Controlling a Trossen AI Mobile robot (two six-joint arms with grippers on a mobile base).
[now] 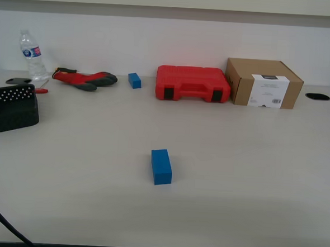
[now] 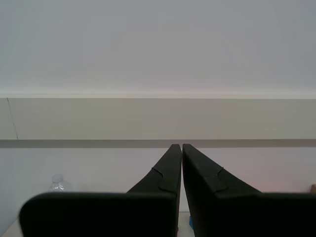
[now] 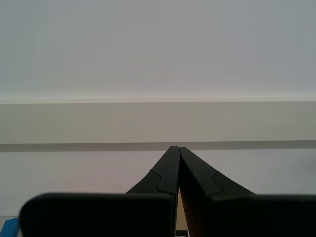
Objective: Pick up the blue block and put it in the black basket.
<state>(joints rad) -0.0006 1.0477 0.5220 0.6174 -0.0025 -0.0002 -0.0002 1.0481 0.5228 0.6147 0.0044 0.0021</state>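
Nearest lies the blue block (image 1: 161, 166) alone on the table (image 1: 251, 179), well apart from the black basket (image 1: 12, 109), while my first gripper (image 2: 178, 146) and my second gripper (image 3: 175, 148) are both pressed together, holding nothing.

Red tool case (image 1: 193, 84); cardboard box (image 1: 263, 83); water bottle (image 1: 32, 56); red gloves (image 1: 85, 78).

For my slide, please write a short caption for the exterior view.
Elongated bright-blue block lies mid-table, apart from the perforated black plastic basket at the exterior view's left.

Two blue blocks (image 1: 161, 166), one black basket (image 1: 13, 109).
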